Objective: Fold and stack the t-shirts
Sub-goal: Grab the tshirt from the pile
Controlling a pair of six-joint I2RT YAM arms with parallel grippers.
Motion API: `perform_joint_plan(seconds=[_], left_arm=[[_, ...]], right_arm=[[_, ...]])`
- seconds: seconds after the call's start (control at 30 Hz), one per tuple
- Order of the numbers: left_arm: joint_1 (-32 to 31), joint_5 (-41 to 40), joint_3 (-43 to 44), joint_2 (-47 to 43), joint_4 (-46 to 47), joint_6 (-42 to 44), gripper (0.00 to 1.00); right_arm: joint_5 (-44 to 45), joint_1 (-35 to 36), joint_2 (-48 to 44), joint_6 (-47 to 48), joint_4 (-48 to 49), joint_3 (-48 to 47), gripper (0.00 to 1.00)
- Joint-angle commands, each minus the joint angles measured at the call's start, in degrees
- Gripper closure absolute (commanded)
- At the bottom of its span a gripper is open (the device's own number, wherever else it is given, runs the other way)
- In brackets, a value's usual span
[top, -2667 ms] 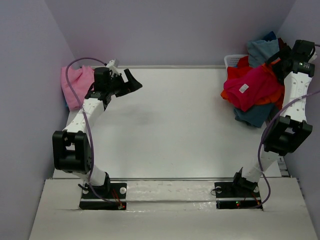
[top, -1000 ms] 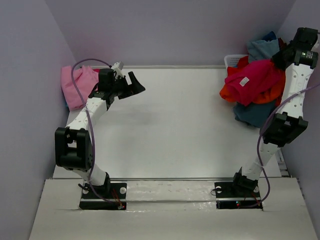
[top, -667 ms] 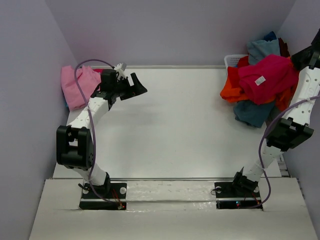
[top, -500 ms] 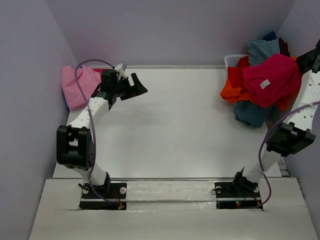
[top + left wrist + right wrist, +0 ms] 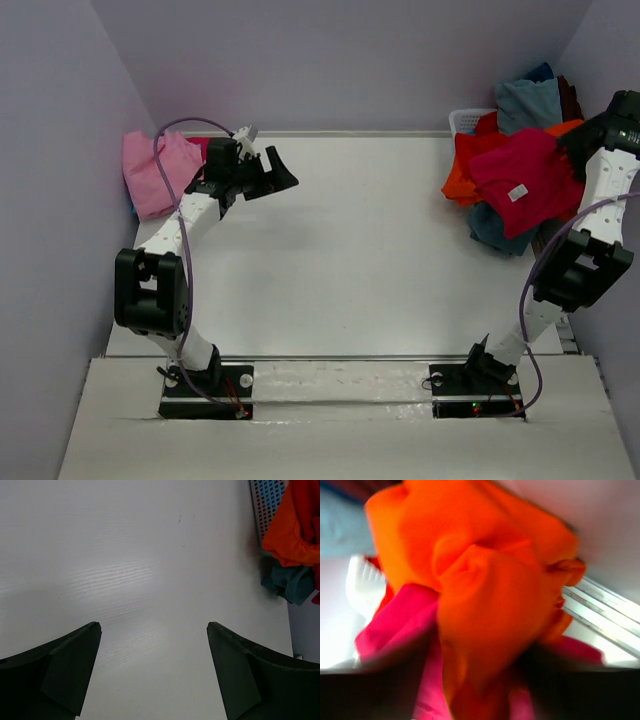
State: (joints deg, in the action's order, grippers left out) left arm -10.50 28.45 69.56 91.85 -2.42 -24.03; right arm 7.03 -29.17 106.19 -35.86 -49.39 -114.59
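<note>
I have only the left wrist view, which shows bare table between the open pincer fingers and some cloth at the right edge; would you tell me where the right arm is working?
Observer: The right pincer is at the white basket in the far right corner, against a crimson t-shirt draped over the heap there.
Operator: Thank you; is it gripping that one?
Observer: I cannot tell; the right wrist view is blurred and filled with the orange t-shirt.
Operator: Is any t-shirt on my side?
Observer: Yes, a light pink t-shirt lies at the table's far left edge, left of the left pincer.
</note>
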Motion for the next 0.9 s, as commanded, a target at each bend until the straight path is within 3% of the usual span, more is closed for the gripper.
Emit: perform_joint_plan(seconds=[0.0, 0.2, 0.47, 0.7, 0.87], left_arm=[[-0.84, 1.52, 3.39, 0.34, 0.74, 0.74, 0.01], [-1.36, 1.52, 4.0, 0.96, 0.74, 0.56, 0.01], [-1.89, 1.17, 4.18, 1.31, 0.57, 0.48, 0.01], [-2.42, 1.08, 4.09, 1.22, 0.57, 0.48, 0.01], [-2.42, 0.91, 4.09, 1.05, 0.57, 0.3, 0.01]], right_arm=[[-4.74, -0.54, -1.33, 1.58, 2.89, -3.72, 0.0], [-3.07, 0.08, -6.52, 1.84, 3.24, -3.28, 0.0], [-10.28, 2.45, -11.7, 2.63, 2.89, -0.3, 0.0], [-5.36, 3.06, -17.59, 4.04, 4.83, 10.51, 0.0], [-13.44, 3.68, -17.43, 5.7, 6.14, 17.98, 0.0]])
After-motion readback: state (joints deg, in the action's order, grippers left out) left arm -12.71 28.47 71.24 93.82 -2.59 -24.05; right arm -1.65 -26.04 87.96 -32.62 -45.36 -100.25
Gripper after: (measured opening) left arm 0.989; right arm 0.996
